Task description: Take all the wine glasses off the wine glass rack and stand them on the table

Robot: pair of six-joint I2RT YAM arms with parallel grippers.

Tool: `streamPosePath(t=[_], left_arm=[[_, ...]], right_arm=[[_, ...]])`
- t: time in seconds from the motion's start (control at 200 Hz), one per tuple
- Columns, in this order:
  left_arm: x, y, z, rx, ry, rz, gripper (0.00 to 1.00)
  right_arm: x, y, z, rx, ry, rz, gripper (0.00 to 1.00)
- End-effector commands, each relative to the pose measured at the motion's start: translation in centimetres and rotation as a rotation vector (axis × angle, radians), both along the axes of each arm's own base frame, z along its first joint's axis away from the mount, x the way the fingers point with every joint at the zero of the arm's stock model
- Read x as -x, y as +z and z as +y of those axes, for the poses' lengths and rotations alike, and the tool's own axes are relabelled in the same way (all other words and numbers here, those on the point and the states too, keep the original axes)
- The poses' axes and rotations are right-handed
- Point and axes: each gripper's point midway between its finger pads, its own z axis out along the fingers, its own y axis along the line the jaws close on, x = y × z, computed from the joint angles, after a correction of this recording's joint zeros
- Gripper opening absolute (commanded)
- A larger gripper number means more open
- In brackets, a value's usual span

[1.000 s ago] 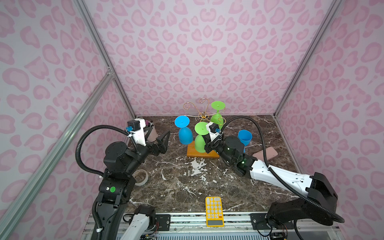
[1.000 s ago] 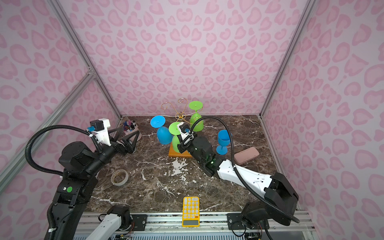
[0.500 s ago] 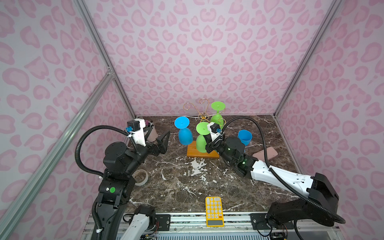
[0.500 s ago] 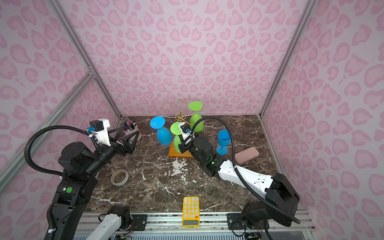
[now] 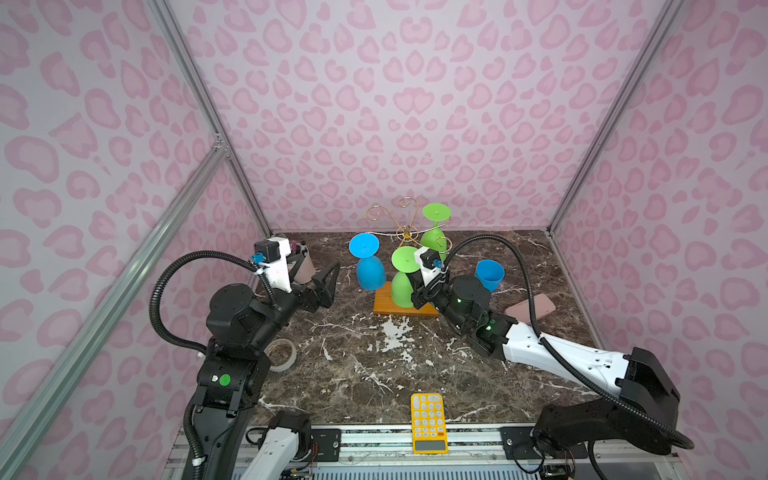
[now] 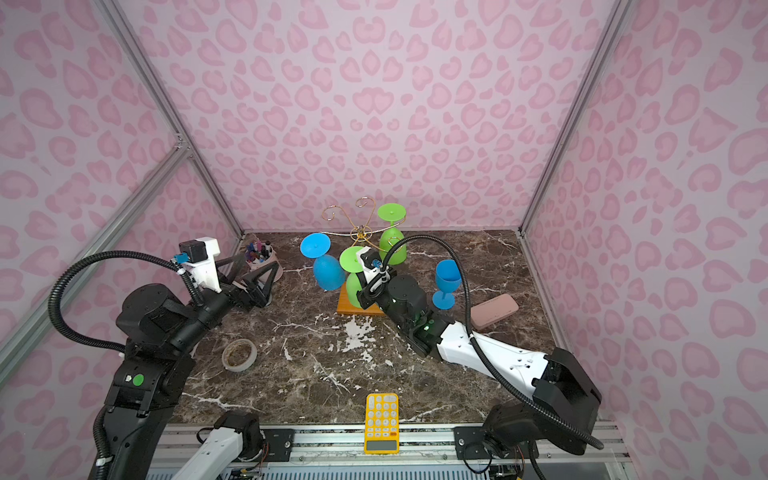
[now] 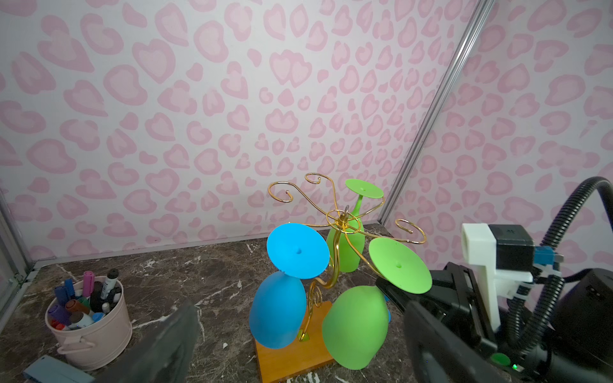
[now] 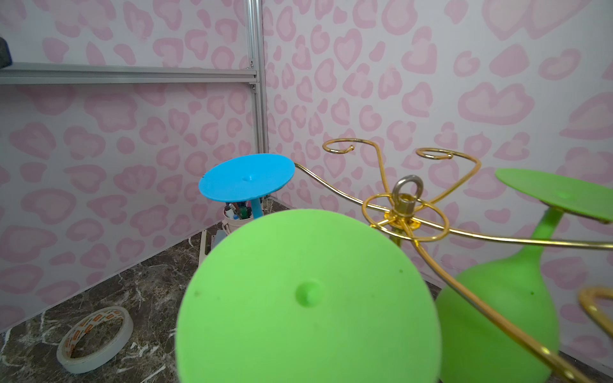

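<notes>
The wine glass rack (image 5: 405,233), gold wire on an orange wooden base (image 5: 384,306), stands at the back middle. Three wine glasses hang on it upside down: a blue one (image 5: 370,272), a green one behind (image 5: 434,240) and a green one in front (image 5: 400,286). My right gripper (image 5: 414,289) is at the front green glass, shut on its stem just under the round foot (image 8: 308,295). One black finger (image 7: 393,293) shows there, and the stem itself is hidden. My left gripper (image 5: 326,282) hangs open to the left of the rack, apart from it.
A blue glass (image 5: 489,274) stands upright right of the rack, with a pink case (image 5: 532,308) beyond it. A pink bucket of pens (image 7: 89,328) sits at the back left, a tape roll (image 5: 282,354) front left, and a yellow calculator (image 5: 428,419) at the front edge.
The right arm's rear part has shifted slightly. The front green glass has moved slightly to the right and toward the front, and the left arm stays where it was.
</notes>
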Motion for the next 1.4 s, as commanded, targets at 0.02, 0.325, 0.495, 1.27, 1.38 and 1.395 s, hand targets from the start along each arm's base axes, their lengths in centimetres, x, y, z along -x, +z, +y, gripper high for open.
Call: streamPosePath(t=[0.02, 0.325, 0.495, 1.27, 1.38, 1.395], left_arm=[[0.2, 0.3, 0.1, -0.008, 0.004, -0.011, 0.97], [0.3, 0.3, 0.2, -0.01, 0.007, -0.013, 0.97], [0.3, 0.3, 0.2, -0.013, 0.009, -0.013, 0.97], [0.5, 0.3, 0.2, -0.007, 0.007, -0.015, 0.97], [0.5, 0.4, 0.1, -0.005, 0.003, -0.017, 0.97], [0.5, 0.4, 0.1, -0.006, 0.003, -0.018, 0.97]], right_arm=[[0.2, -0.3, 0.0, 0.005, 0.006, -0.001, 0.16], [0.2, -0.4, -0.6, 0.005, -0.011, 0.001, 0.26], [0.5, -0.4, -0.7, -0.003, -0.01, 0.002, 0.21], [0.6, 0.0, -0.2, -0.003, 0.016, -0.006, 0.0], [0.7, 0.2, 0.2, -0.004, 0.023, -0.008, 0.0], [0.6, 0.2, 0.2, -0.004, 0.022, -0.008, 0.0]])
